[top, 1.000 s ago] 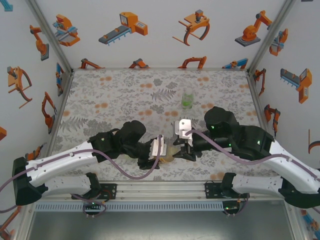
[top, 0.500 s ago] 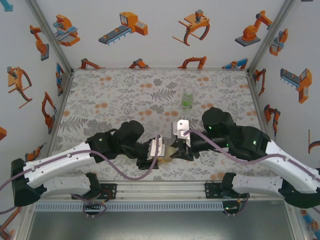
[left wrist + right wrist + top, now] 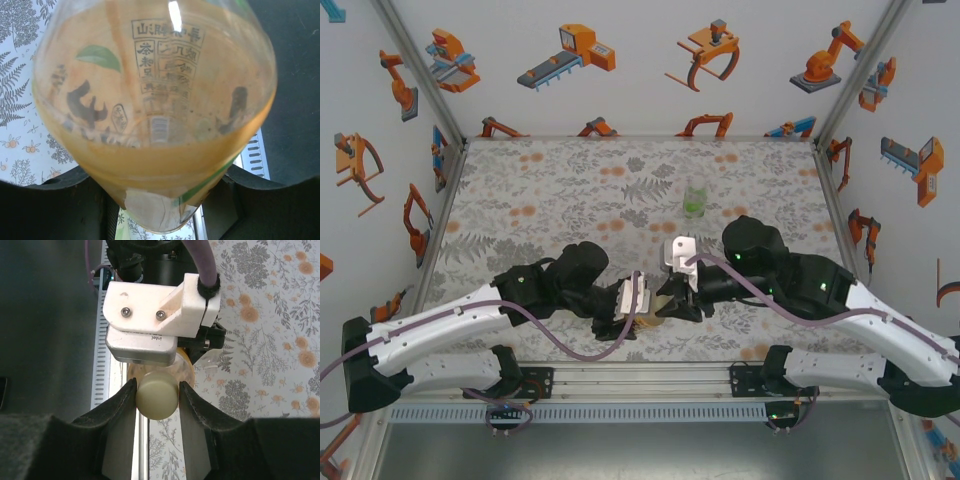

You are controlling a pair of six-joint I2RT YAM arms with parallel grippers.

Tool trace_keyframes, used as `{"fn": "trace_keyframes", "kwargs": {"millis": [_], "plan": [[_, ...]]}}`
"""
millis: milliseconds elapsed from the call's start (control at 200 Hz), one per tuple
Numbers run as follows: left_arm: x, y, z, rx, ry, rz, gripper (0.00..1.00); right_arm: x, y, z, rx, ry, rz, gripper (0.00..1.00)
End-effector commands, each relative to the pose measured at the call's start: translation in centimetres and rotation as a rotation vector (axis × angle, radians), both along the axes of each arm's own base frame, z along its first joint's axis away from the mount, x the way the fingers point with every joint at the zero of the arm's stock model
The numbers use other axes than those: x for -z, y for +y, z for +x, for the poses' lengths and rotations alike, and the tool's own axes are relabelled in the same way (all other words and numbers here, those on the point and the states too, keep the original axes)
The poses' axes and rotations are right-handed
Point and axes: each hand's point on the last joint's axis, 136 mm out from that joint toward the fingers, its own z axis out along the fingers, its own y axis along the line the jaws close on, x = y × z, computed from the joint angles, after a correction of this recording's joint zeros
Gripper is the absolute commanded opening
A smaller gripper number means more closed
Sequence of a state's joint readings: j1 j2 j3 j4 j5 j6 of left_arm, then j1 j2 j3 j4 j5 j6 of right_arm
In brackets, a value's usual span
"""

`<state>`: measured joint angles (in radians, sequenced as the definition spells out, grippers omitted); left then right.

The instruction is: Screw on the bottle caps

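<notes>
**Cap held at the yellow-orange bottle, both grippers closed**

We see the yellow-orange bottle (image 3: 652,319) held off the bench (image 3: 540,190) by the left gripper (image 3: 632,322). In the left wrist view the bottle (image 3: 155,100) lies between the gripper's dark fingers (image 3: 50,210), which press against its sides. Amber liquid and a printed label crowd the picture. The left gripper is closed on the bottle's body.

The right gripper (image 3: 157,390) meets the bottle from the opposite side. Its two fingers (image 3: 122,410) are closed to a narrow gap and pinch a pale round cap (image 3: 157,400) squarely between them. The bottle's amber shoulder (image 3: 187,367) sits just behind the cap, under the white camera mount (image 3: 160,305) of the left arm. We cannot tell whether the cap touches the bottle's mouth or is only just beside it.

A green-label bottle (image 3: 695,199) stands upright on the bench, well beyond the yellow-orange bottle and apart from both grippers.
</notes>
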<state>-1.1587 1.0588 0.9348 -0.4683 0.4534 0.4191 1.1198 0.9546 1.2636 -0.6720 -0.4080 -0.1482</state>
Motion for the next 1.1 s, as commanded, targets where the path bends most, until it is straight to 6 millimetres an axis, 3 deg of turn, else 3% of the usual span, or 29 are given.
{"fn": "trace_keyframes", "kwargs": {"millis": [0,210,330,416,536,646,781,1097], "plan": [[-1.1,-0.2,0.4,-0.019,-0.038,-0.036,0.00,-0.4,0.0,2.0,0.158,0.066,0.047,0.00],[-1.4,-0.8,3.1,-0.168,-0.094,-0.092,0.00,0.2,-2.3,7.6,0.644,0.342,0.194,0.00],[-1.1,-1.2,4.0,-0.205,-0.103,-0.094,0.00,1.6,-4.9,10.0,0.945,0.561,0.250,0.00],[-0.6,-1.5,4.6,-0.234,-0.106,-0.068,0.00,2.6,-5.8,10.6,1.069,0.675,0.259,0.00],[0.0,-1.7,5.2,-0.254,-0.110,-0.039,0.00,3.3,-5.1,10.8,1.077,0.709,0.256,0.01],[0.0,-1.7,5.3,-0.261,-0.112,-0.030,0.00,3.3,-4.6,10.9,1.071,0.706,0.256,0.33],[0.2,-1.6,5.6,-0.280,-0.111,-0.021,0.00,3.1,-4.5,11.1,1.067,0.689,0.256,0.51],[-0.2,-1.6,6.6,-0.351,-0.104,-0.026,0.01,3.8,-3.9,11.0,1.060,0.688,0.219,0.48]]}}
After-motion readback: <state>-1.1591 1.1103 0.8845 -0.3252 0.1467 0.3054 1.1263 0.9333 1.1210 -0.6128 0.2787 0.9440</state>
